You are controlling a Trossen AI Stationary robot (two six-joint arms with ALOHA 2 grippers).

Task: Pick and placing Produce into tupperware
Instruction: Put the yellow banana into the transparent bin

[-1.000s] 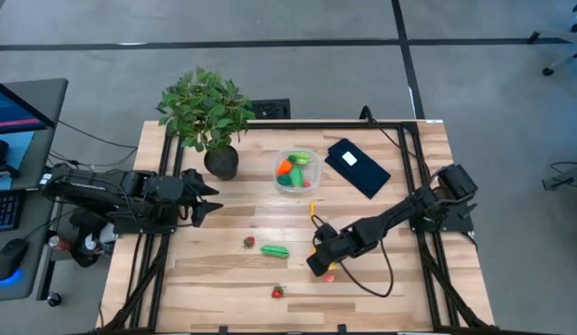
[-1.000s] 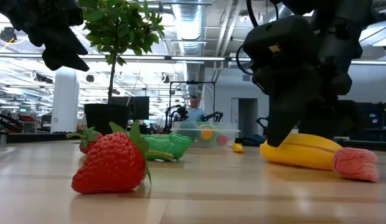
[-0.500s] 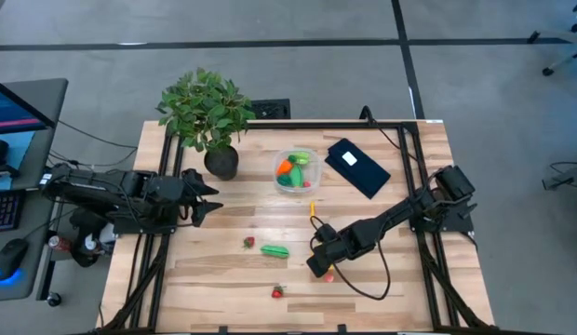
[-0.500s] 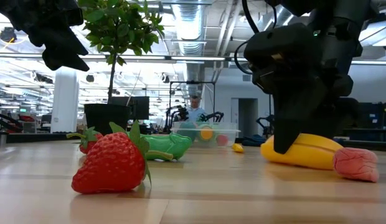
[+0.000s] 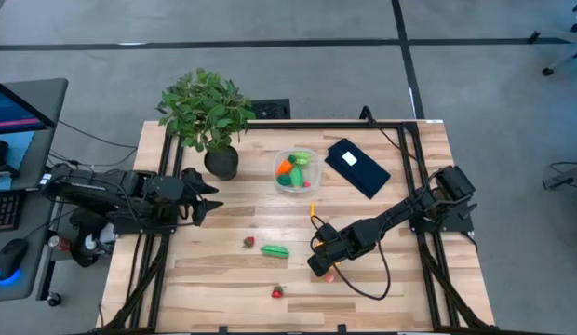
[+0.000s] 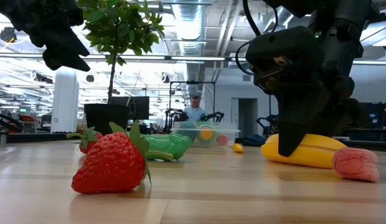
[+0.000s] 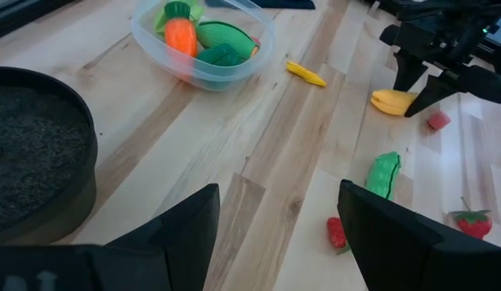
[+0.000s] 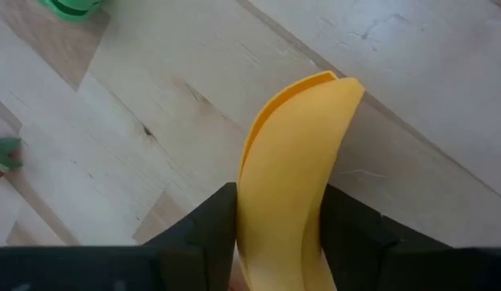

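A yellow banana (image 8: 291, 162) lies on the wooden table at the right front, and my right gripper (image 8: 279, 212) stands over it, shut on it. A pink piece (image 6: 355, 163) lies just beside the banana. The tupperware (image 5: 279, 160) at the table's middle back holds an orange carrot (image 7: 181, 34) and green pieces. Two strawberries (image 5: 248, 243) (image 5: 277, 292), a green piece (image 5: 275, 250) and a small yellow piece (image 5: 313, 208) lie loose on the wood. My left gripper (image 7: 279, 194) hovers open at the table's left, with nothing between its fingers. My right gripper pinches the banana's two long sides (image 8: 249, 202) between its two fingers, near one end. The fingers (image 6: 287, 144) come steeply from above and lie across the banana. The banana still lies on the table (image 6: 311, 154).
A leafy plant (image 5: 207, 112) in a dark pot (image 5: 221, 163) stands at the back left, close to my left gripper. A flat black rectangle with a white label (image 5: 357, 167) lies right of the tupperware. The strawberries and the loose green piece lie between the two arms.
My right gripper has stayed over the banana and tipped a little steeper. In the low view its finger has moved in against the banana's end. The banana has not moved.
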